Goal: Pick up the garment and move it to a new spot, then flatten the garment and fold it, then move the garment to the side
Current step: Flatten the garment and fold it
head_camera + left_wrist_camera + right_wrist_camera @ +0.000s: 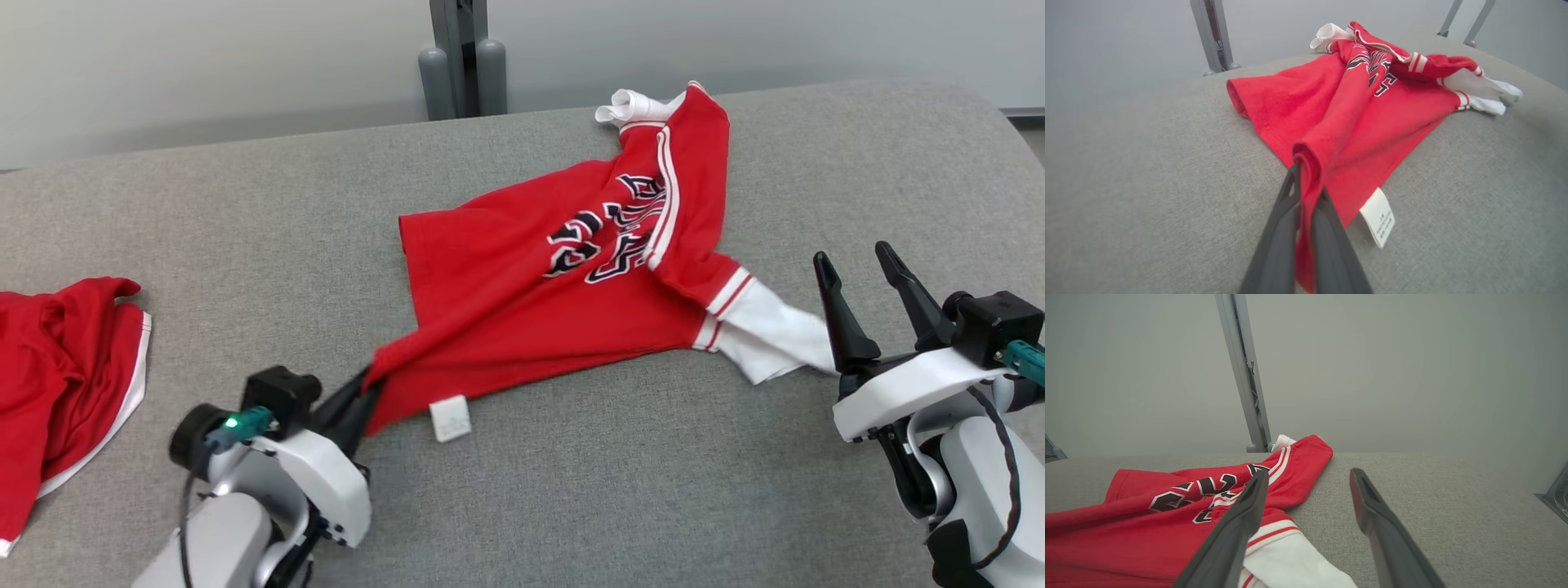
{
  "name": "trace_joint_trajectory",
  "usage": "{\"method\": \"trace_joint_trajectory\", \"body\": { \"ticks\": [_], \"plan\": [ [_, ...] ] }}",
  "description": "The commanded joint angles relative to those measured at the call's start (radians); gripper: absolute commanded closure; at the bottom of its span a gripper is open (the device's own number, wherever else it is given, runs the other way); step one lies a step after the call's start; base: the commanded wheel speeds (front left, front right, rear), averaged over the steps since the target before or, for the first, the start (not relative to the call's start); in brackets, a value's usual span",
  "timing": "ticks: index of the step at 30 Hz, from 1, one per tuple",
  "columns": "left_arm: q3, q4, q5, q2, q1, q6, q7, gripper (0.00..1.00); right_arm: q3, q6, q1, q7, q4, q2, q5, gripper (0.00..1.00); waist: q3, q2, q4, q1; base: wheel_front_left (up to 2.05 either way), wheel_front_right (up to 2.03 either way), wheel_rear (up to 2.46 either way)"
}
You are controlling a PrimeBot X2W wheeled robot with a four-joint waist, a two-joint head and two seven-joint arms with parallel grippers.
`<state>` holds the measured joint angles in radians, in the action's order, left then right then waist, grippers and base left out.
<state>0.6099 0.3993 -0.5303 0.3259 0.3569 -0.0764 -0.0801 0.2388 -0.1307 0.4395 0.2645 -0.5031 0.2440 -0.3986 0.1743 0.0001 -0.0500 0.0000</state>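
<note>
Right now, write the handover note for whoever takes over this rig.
Left gripper: shut on the hem corner of the red jersey.
Right gripper: open, empty, beside the jersey's white sleeve.
Jersey: rumpled on the grey surface, one side folded over the lettering.
A second red garment lies at the robot's left.
Done: corner gripped.
Left: lift and move it, flatten, fold, set aside.
</note>
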Motion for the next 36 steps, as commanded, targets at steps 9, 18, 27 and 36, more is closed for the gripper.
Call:
{"method": "trace_joint_trajectory", "body": {
  "ticks": [9,18,27,36],
  "plan": [
    [-0.054,-0.020,-0.041,0.063,-0.003,0.027,0.017,1.00,-0.010,0.000,-0.008,0.003,-0.069,-0.029,0.025,0.00,-0.025,-0.0001,0.011,0.0000,0.00,0.00,0.00],
    [-0.027,-0.019,-0.052,0.045,-0.031,0.061,0.083,0.00,-0.003,0.000,0.010,0.002,-0.100,-0.040,0.045,0.00,-0.030,-0.0001,0.017,0.0000,0.00,0.00,0.00],
    [-0.136,-0.118,-0.088,0.014,-0.025,0.116,-0.109,0.00,0.010,0.000,0.000,0.002,-0.014,-0.047,0.063,0.00,-0.045,-0.0001,0.038,0.0000,0.00,0.00,0.00],
    [-0.247,-0.178,0.034,-0.073,-0.064,0.214,-0.183,0.00,0.092,0.000,0.028,0.001,-0.042,-0.062,0.119,0.00,-0.025,-0.0001,0.093,0.0000,0.00,0.00,0.00]
  ]
}}
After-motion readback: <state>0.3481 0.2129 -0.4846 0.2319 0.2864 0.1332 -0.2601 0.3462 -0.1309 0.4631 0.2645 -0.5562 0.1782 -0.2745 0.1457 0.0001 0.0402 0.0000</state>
